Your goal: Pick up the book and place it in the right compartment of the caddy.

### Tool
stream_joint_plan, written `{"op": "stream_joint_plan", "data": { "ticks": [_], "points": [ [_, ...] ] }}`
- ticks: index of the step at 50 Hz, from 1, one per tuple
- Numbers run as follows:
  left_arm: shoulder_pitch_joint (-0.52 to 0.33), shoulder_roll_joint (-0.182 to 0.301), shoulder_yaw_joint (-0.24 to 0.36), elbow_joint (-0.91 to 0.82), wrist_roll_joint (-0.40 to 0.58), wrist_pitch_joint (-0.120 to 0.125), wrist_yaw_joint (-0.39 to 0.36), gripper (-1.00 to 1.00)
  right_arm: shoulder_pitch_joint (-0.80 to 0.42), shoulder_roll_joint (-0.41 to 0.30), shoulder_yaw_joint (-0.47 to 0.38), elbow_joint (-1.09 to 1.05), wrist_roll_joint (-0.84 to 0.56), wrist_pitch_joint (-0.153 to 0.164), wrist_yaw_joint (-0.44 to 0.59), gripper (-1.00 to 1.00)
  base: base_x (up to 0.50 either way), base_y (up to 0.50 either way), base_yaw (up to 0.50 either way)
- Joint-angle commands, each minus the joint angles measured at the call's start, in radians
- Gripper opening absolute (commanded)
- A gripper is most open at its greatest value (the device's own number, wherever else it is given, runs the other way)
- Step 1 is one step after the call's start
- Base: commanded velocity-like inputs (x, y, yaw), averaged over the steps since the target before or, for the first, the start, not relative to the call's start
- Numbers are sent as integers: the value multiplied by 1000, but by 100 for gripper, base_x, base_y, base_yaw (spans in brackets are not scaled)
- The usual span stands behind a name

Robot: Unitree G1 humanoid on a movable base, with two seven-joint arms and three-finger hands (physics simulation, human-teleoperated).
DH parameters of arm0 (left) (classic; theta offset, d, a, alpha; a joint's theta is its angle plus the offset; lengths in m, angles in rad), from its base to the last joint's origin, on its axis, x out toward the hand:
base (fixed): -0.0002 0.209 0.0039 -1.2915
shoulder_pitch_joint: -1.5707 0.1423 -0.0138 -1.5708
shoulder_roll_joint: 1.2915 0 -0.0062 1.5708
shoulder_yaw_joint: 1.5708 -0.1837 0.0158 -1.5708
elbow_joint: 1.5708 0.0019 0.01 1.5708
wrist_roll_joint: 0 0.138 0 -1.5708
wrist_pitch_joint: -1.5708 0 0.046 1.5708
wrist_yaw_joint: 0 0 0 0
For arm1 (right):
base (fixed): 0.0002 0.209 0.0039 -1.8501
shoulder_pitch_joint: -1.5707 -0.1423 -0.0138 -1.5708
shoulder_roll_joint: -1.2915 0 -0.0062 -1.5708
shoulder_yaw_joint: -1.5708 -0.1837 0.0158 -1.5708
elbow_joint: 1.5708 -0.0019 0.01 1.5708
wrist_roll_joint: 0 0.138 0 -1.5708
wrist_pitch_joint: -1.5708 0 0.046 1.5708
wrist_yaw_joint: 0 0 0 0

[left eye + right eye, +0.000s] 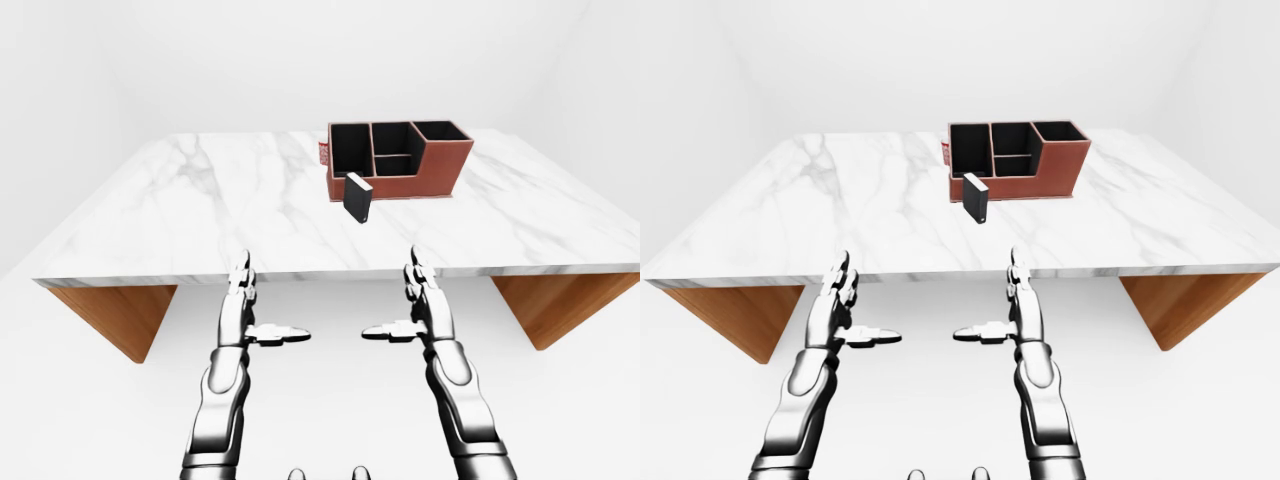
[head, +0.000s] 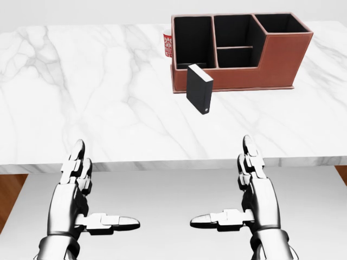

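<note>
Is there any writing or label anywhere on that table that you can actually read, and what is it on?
No text here can be read.
Red and white object behind the caddy's left end: it bears a white pattern, too small and blurred to tell whether it is lettering.
Book: plain dark cover, only a tiny pale dot near its lower corner.
Caddy and marble table: no markings.
</note>
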Motion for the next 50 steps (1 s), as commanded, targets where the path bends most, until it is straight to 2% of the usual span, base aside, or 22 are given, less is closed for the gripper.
{"op": "stream_joint_plan", "data": {
  "ticks": [1,9,11,12,17,35,40,50],
  "points": [
    [1,11,19,9,-2,-3,-26,100,9,-10,-16,2,1,-9,33,100,0,0,0],
    [-2,11,18,16,4,-6,-26,100,9,-6,-15,-7,15,-1,40,100,0,0,0],
    [2,10,15,0,6,5,-25,100,8,-5,-15,0,20,-5,42,100,0,0,0],
    [-2,11,17,12,5,-3,-26,100,7,-5,-16,3,24,-6,43,100,0,0,0],
    [-5,12,18,27,7,-14,-27,100,10,-5,-10,-5,26,3,46,100,0,-14,0],
    [-8,13,14,44,23,-30,-29,100,5,-5,-10,12,31,7,50,100,0,-49,0],
    [-5,11,10,35,29,-25,-27,100,3,-5,-11,20,32,4,51,100,0,-49,0],
    [-8,11,10,44,32,-30,-26,100,2,-5,-9,19,30,4,51,100,0,-19,0]
  ]
}}
